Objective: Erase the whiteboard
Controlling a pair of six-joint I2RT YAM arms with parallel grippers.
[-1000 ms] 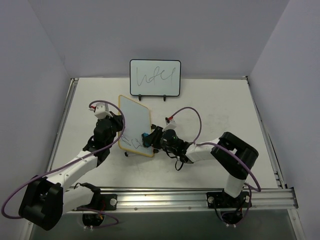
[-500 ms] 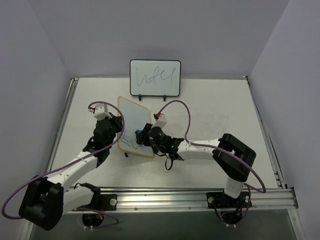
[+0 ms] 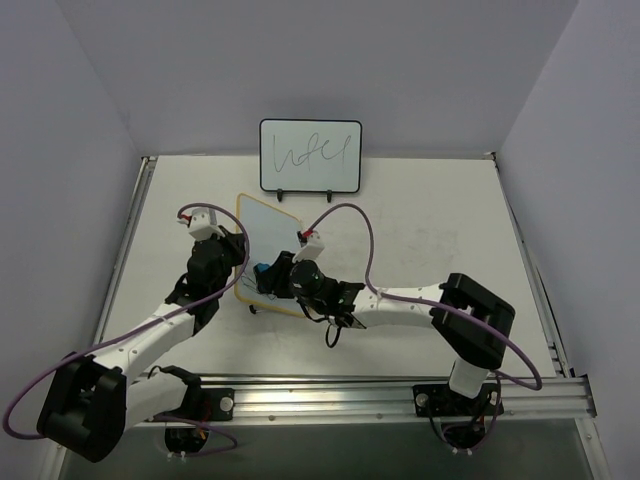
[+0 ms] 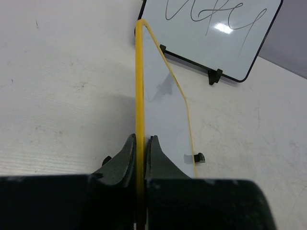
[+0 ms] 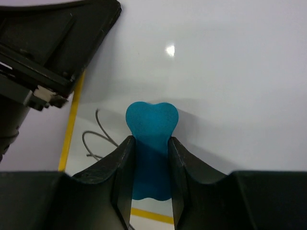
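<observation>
While my right gripper (image 5: pixel 149 143), pinching a blue eraser (image 5: pixel 151 120), hid most scribbles (image 5: pixel 96 136), I saw the whiteboard (image 3: pixel 270 225) lying lengthwise twelve to six, my left gripper (image 4: pixel 140 148) clamping its yellow frame.

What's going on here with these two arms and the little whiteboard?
The left gripper is shut on the edge of the yellow-framed whiteboard, steadying it. The right gripper is shut on a blue eraser, whose tip appears to meet the board's face. A few dark scribbles lie just beside it, not yet wiped. A black-framed board stands at the back.
</observation>
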